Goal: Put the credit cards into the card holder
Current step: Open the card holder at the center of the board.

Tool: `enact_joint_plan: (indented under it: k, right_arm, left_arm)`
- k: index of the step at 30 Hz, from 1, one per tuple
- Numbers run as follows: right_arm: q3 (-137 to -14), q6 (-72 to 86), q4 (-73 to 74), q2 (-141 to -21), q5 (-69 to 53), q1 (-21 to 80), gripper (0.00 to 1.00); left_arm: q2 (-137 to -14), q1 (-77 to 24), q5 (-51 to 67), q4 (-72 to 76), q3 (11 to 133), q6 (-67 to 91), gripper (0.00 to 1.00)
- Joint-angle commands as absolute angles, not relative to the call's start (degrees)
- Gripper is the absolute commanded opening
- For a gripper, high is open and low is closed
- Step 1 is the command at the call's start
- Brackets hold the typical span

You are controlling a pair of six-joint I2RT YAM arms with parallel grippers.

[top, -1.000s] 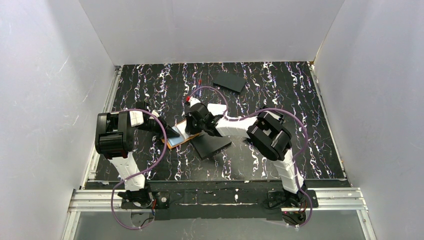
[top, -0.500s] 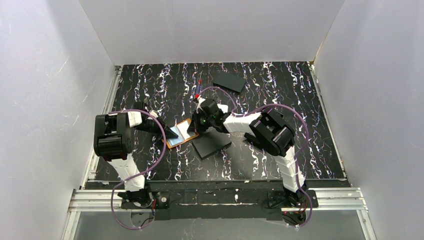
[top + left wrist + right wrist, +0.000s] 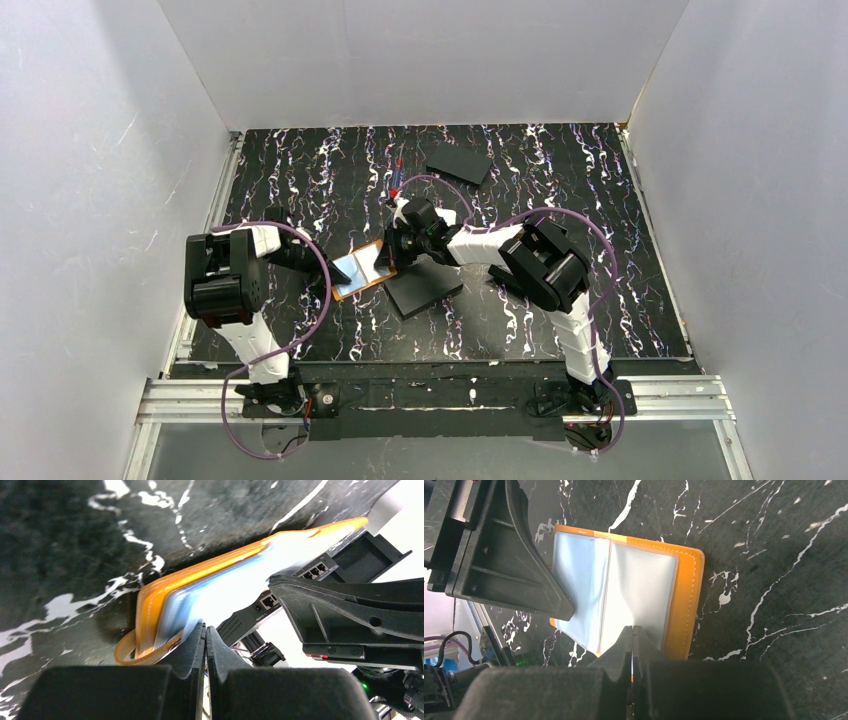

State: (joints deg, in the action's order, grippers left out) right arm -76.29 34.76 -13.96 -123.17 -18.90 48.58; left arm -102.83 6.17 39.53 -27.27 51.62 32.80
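The orange card holder (image 3: 358,268) lies open on the black marbled table (image 3: 300,170), its pale blue-grey sleeves facing up (image 3: 624,585). My right gripper (image 3: 632,629) is shut with its tips pinching the near edge of the right-hand sleeve, which puckers toward them. From the left, my left gripper (image 3: 205,629) is shut, its tip resting against the outer corner of the left-hand sleeves (image 3: 566,614). In the top view the two grippers meet over the holder, left (image 3: 335,268) and right (image 3: 393,258). I cannot make out any credit cards in these views.
A flat black rectangle (image 3: 422,286) lies just right of the holder, under the right arm. A second black rectangle (image 3: 458,162) sits at the back of the table. White walls close in the table on three sides.
The right gripper turned a little, staying over the holder's open pages. The left arm drew slightly left. Both stayed shut.
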Motion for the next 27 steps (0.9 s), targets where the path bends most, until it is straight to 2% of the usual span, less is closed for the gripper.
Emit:
enact_joint_plan:
  k: [1,19,23,27]
  right_arm:
    - [-74.47,33.97,-11.00,-123.64,-19.31,48.07,0.01]
    - [-75.07,33.56,-9.62,-123.89,-21.36,46.67,0.01]
    - [-77.41,32.23,-6.68,-122.17,-21.88,46.97,0.01]
    - [-80.71,30.79,-3.67,-120.71,-22.39,47.60,0.07]
  left_arm:
    - [-103.73,6.86,27.15,-34.65,51.66,31.82,0.00]
    - [-102.11,7.37,29.16,-34.45,52.57,29.98,0.00]
    - [-98.66,7.34,34.43,-31.77,52.44,28.49,0.00]
    - [-96.99,7.22,41.01,-28.39,52.65,29.50,0.00]
